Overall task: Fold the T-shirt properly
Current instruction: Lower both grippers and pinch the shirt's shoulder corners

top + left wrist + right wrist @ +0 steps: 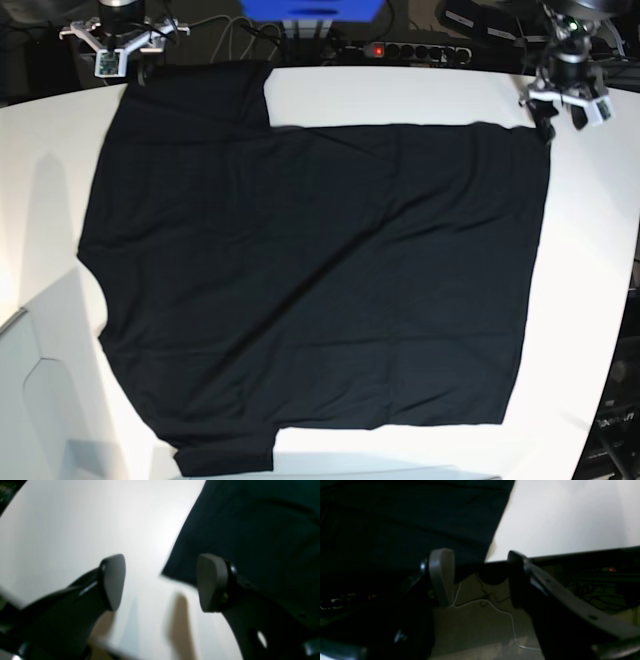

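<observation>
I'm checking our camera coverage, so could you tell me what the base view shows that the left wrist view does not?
Only the base view shows the whole T-shirt spread flat, both sleeves, and the right gripper at the far edge. Only the left wrist view shows the left gripper up close, jaws apart and empty. Both show black fabric on the white table.

White table (pixel 600 260) showing around the edges of the black T-shirt in the base view. Power strip (pixel 400 50) with a glowing red switch lying behind the far edge. Blue box (pixel 310 10) sitting beside it. Thin white cable (pixel 495 610) trailing across the floor.
</observation>
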